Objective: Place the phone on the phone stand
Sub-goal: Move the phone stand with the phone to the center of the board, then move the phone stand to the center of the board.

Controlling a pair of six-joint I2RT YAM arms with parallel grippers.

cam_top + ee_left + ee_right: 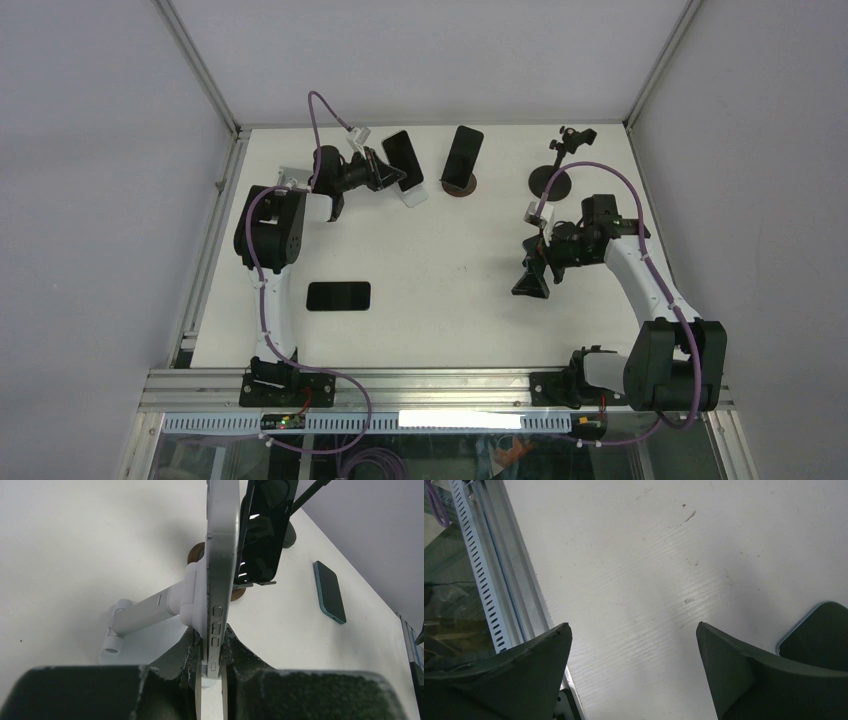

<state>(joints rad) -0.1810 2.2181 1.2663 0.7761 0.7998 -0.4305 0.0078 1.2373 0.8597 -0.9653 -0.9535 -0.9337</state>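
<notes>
Three phones, three stands, two grippers on one white table (450, 330).
Left gripper (212, 647) clenched on the held phone (221, 580), upright against the white stand (150, 611) at far left. Right gripper (634, 645) spread wide, grasping nothing, low over the table. Second phone (463, 155) propped on the round-based stand (459, 186). Flat phone (338, 296) lying near the front left. Black clamp stand (552, 180) at far right. Seen from the left wrist only: side buttons along the held phone's silver edge, teal rim on the flat phone.

held phone (222, 555) cut off at top edge, second phone (824, 625) partly behind held phone
</notes>
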